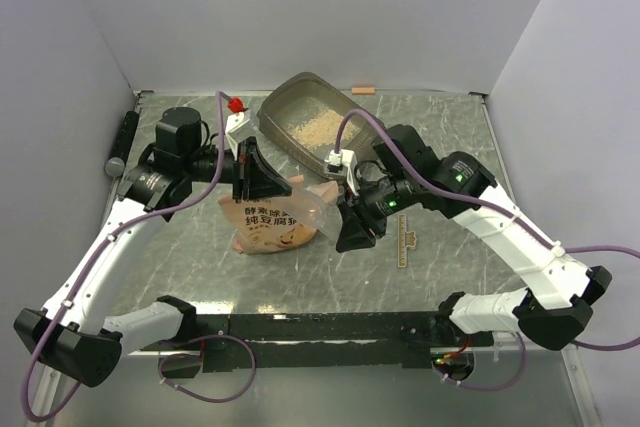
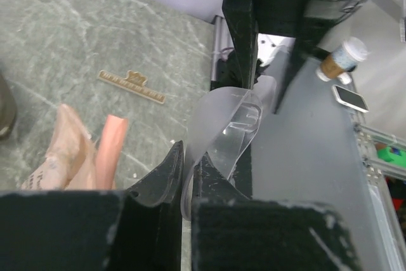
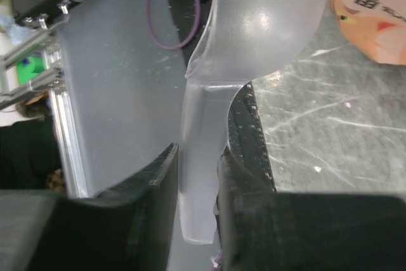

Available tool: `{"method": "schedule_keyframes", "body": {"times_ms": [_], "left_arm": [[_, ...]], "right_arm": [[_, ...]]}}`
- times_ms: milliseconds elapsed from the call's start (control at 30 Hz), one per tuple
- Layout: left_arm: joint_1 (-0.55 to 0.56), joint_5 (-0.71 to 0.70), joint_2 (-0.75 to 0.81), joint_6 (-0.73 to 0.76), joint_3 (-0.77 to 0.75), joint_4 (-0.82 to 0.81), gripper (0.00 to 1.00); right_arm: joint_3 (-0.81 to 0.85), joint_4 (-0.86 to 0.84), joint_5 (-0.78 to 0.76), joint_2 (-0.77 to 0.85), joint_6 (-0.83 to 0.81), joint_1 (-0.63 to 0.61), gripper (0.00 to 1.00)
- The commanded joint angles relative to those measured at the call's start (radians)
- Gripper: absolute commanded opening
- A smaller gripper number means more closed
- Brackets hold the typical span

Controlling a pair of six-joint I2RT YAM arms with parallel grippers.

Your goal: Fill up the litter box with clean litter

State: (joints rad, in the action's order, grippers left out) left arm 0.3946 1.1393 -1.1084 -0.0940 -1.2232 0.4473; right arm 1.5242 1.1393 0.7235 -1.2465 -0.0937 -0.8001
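The grey-brown litter box (image 1: 288,97) stands at the back centre with a patch of tan clean litter (image 1: 312,130) inside. The salmon-pink litter bag (image 1: 273,225) lies on the table in front of it, and also shows in the left wrist view (image 2: 63,150) and the right wrist view (image 3: 374,11). A translucent plastic scoop (image 1: 322,190) hangs between both grippers, just right of the bag's top. My left gripper (image 2: 189,153) is shut on the scoop's bowl wall (image 2: 225,122). My right gripper (image 3: 198,157) is opening around the scoop's handle (image 3: 200,176).
A small tan ruler-like strip (image 1: 403,242) lies right of the bag, and it also shows in the left wrist view (image 2: 131,85). A small orange piece (image 1: 363,91) lies at the back wall. A black cylinder (image 1: 124,142) lies at the left edge. White walls enclose three sides.
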Motion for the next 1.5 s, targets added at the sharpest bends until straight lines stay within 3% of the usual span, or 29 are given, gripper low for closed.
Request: {"method": "schedule_keyframes", "body": {"times_ms": [0, 100, 167, 367, 567, 733, 1000, 1100, 1233, 1467], "left_arm": [[0.007, -0.111, 0.028, 0.019, -0.036, 0.013, 0.01], [0.009, -0.179, 0.039, -0.044, -0.061, 0.027, 0.01], [0.012, -0.225, 0.051, -0.091, -0.070, 0.027, 0.01], [0.012, -0.332, 0.021, -0.200, -0.140, 0.125, 0.01], [0.012, -0.314, 0.013, -0.369, -0.144, 0.094, 0.01], [0.012, -0.335, 0.033, -0.443, -0.118, 0.054, 0.01], [0.012, -0.400, 0.128, -0.529, -0.016, -0.109, 0.01], [0.012, -0.440, 0.163, -0.549, 0.025, -0.169, 0.01], [0.012, -0.481, 0.258, -0.582, 0.123, -0.365, 0.01], [0.000, -0.524, 0.294, -0.481, 0.108, -0.322, 0.01]], "right_arm": [[0.071, -0.062, -0.105, 0.039, 0.012, -0.014, 0.50], [0.062, -0.081, -0.277, 0.084, 0.015, -0.013, 0.66], [0.054, -0.088, -0.394, 0.116, 0.012, -0.013, 0.68], [-0.067, -0.251, -0.516, 0.269, -0.055, -0.016, 0.74], [-0.191, -0.401, -0.608, 0.350, -0.139, -0.017, 0.75], [-0.154, -0.464, -0.474, 0.338, -0.097, -0.016, 0.78], [-0.142, -0.694, -0.339, 0.259, 0.227, 0.012, 0.79], [-0.176, -0.826, -0.293, 0.266, 0.377, 0.076, 0.79], [-0.245, -0.998, -0.179, 0.268, 0.616, 0.225, 0.79], [-0.401, -1.407, 0.118, 0.214, 0.844, 0.448, 0.79]]}}
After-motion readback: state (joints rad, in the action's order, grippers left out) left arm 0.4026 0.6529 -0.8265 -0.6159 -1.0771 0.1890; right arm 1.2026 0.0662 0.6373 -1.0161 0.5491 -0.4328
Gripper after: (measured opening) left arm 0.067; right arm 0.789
